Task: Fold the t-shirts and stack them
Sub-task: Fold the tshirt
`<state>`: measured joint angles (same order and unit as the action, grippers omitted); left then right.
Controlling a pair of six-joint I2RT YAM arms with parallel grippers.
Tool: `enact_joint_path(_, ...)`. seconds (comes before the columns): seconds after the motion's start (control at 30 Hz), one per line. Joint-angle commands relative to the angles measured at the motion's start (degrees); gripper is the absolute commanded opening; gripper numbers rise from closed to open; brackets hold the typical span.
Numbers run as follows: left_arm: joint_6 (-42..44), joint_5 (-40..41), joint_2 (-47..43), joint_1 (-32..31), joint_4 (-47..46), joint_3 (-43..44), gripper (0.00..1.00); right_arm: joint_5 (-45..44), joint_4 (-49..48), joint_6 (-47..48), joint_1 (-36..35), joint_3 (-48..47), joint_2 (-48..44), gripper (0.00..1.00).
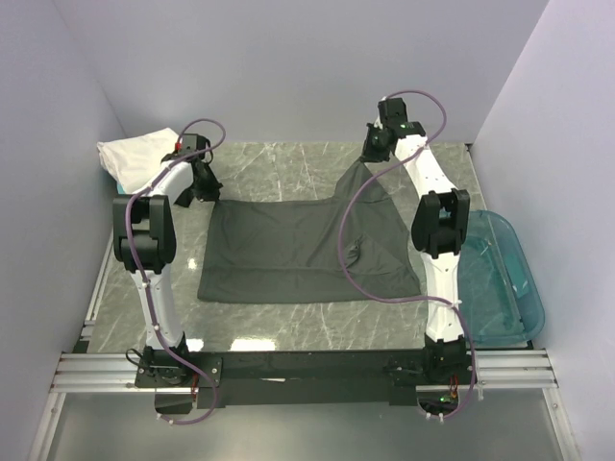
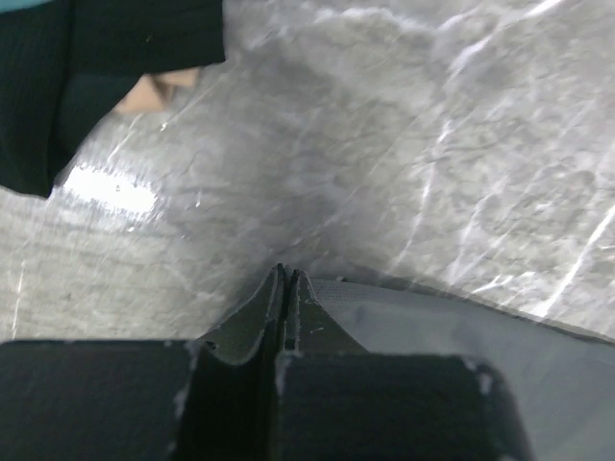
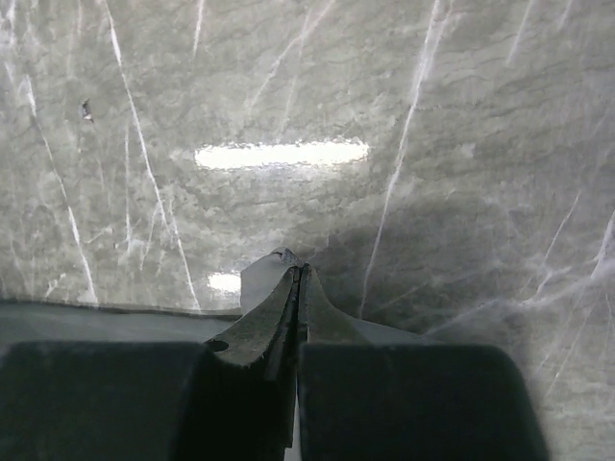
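At the far side of the table (image 1: 288,163), both claws are pinched fully closed on the grey shirt (image 1: 288,250). The left claw (image 1: 205,187) has its far left corner, low over the marble. The right claw (image 1: 373,152) has its far right corner, lifted so the cloth rises in a peak. The shirt lies spread mid-table, its long side running left to right. Only the top view shows the white shirt (image 1: 130,154) at the far left corner and the blue tub (image 1: 524,279) on the right. Only the left wrist view shows a dark cloth (image 2: 96,77) beyond the fingers (image 2: 274,307). Both wrist views show grey fabric nipped between the closed tips.
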<state>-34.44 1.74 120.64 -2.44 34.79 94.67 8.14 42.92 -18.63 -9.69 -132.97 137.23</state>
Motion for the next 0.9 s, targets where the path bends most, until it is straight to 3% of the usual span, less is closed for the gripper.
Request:
enact_joint_path(0.0, 1.8, -2.2, -1.7, 0.2, -1.9, 1.7, 0.01, 0.8, -1.3, -0.6, 0.6, 3.0, -2.0, 0.0)
enact_joint_path(0.4, 4.6, -2.7, -13.5, 0.2, -8.3, -13.8, 0.01, 2.8, -10.1, -1.7, 0.4, 34.2, -23.8, 0.0)
enact_joint_path(0.87, 7.0, -1.9, -22.1, 0.2, -9.0, -25.8, 0.01, 1.4, -13.6, -4.0, -1.5, 58.5, -43.0, 0.0)
